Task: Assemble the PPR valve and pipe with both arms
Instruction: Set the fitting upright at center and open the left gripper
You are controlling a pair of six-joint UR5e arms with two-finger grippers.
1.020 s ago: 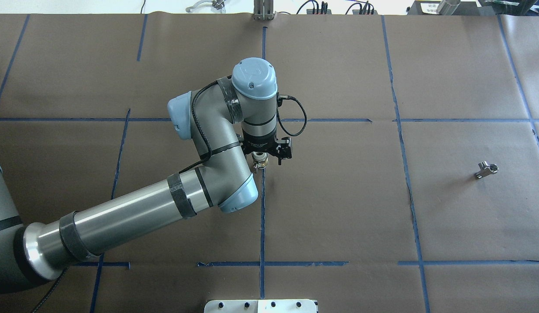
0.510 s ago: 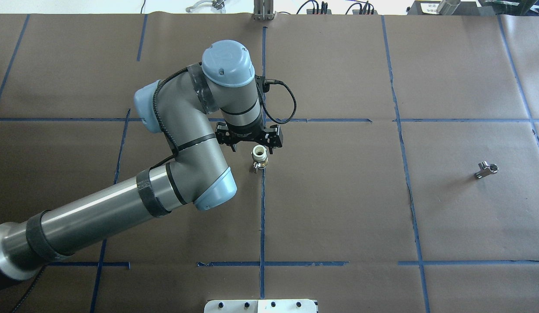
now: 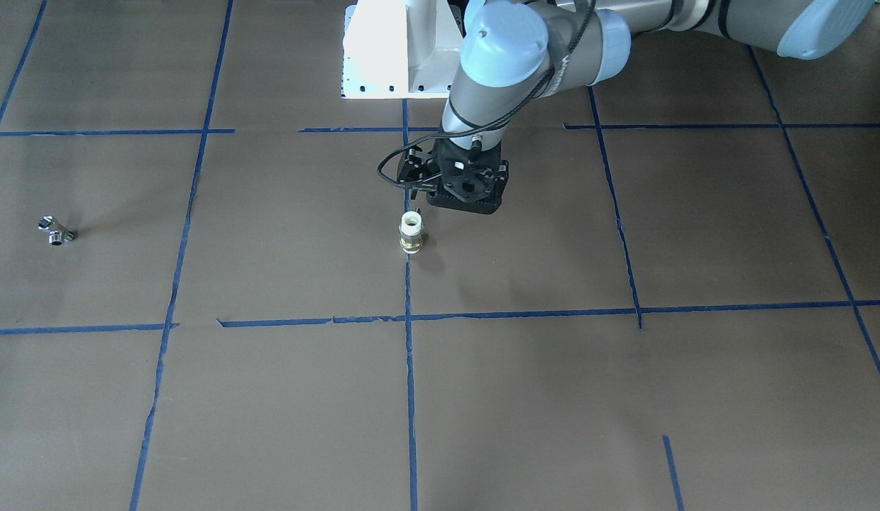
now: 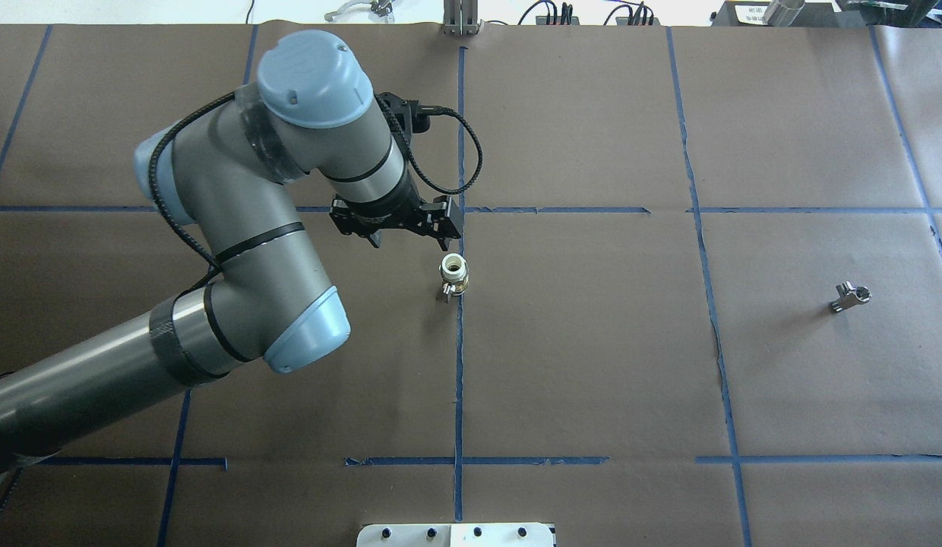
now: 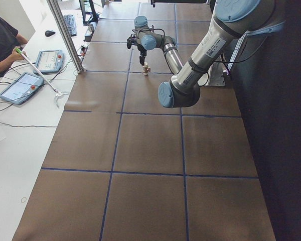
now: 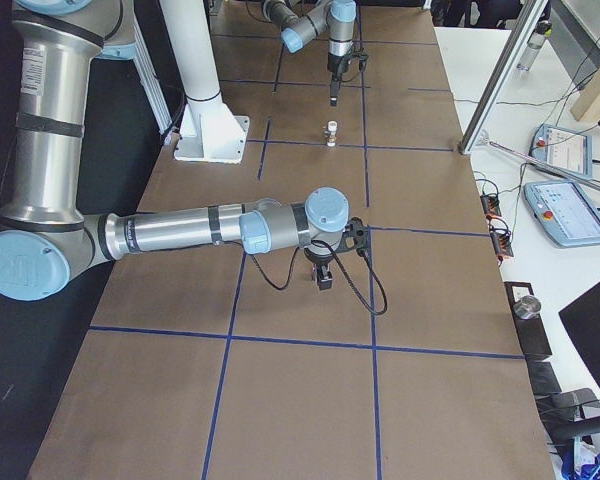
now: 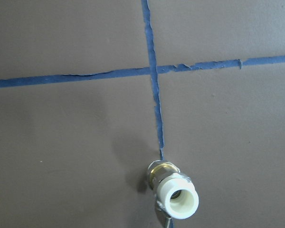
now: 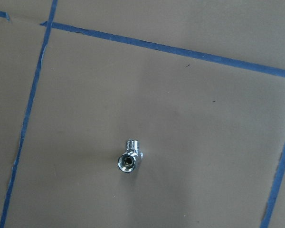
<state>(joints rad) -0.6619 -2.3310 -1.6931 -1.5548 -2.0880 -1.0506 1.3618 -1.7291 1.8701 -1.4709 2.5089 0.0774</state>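
Left tool point(image 4: 410, 234) is spread wide open with nothing in it, hanging well above the pipe point(image 4: 454, 273), off to the robot's left side of it and not touching it. Pipe is standing upright on the counter point(image 4: 592, 365), parked right on one of the blue tape lines point(image 4: 458, 365), white open end up, brass band lower down, plus some small metal bit poking out at its foot. From the left wrist view you're looking down into the pipe's open mouth, which sits near the bottom edge of the frame. PPR valve point(image 4: 849, 296) is way over on the robot's right side of the counter, well apart from the pipe, lying on its side on the bare brown paper inside a taped square and not touching any line. Right wrist view looks down on it, with one open stub facing the camera and a threaded stub next to it. Right tool point(image 6: 323, 280) only turns up in the right side view and, just its tip, at the top edge of the left one, hanging well above the counter at the end of the stretched-out near arm, and honestly I can't tell if it's open or closed from there.
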